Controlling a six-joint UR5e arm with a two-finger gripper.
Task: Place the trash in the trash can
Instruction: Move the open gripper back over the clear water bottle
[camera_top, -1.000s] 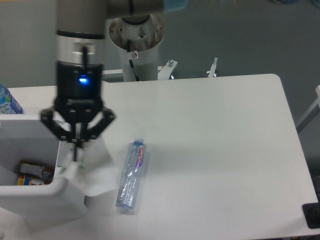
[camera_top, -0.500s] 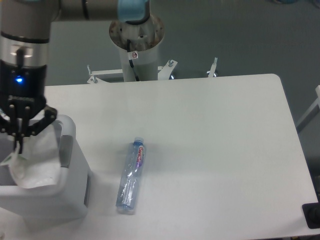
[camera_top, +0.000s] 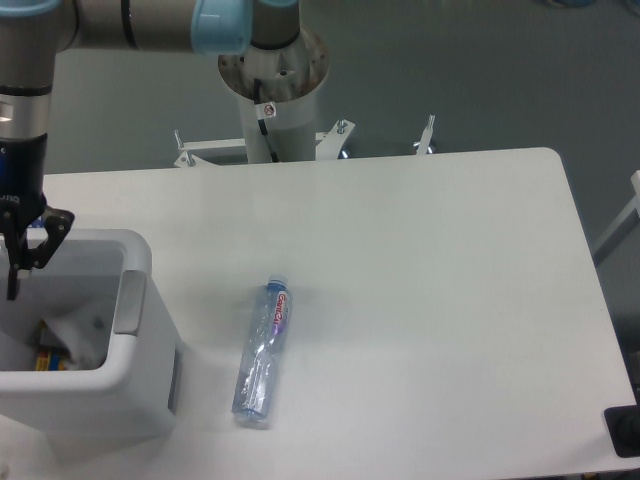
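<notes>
Your gripper (camera_top: 14, 262) hangs over the far left corner of the white trash can (camera_top: 136, 300), partly cut off by the frame edge. One dark finger shows, angled outward, and nothing is visible between the tips; it looks spread, but with the other side out of view you cannot tell for certain.

The crumpled wrapper (camera_top: 82, 335) lies inside the bin, pale against the inner wall, beside some coloured packaging.

The crushed bottle (camera_top: 262, 352) lies flat on the white table (camera_top: 430, 300), well apart from the gripper, off to its right in the picture and nearer the camera, just beyond the bin's right wall. Its long axis runs near-to-far with a slight lean, blue cap at the far end.

Judgement: the bottle is next. Close across its narrow width. The table is smooth and open around it, so approach is unobstructed.
</notes>
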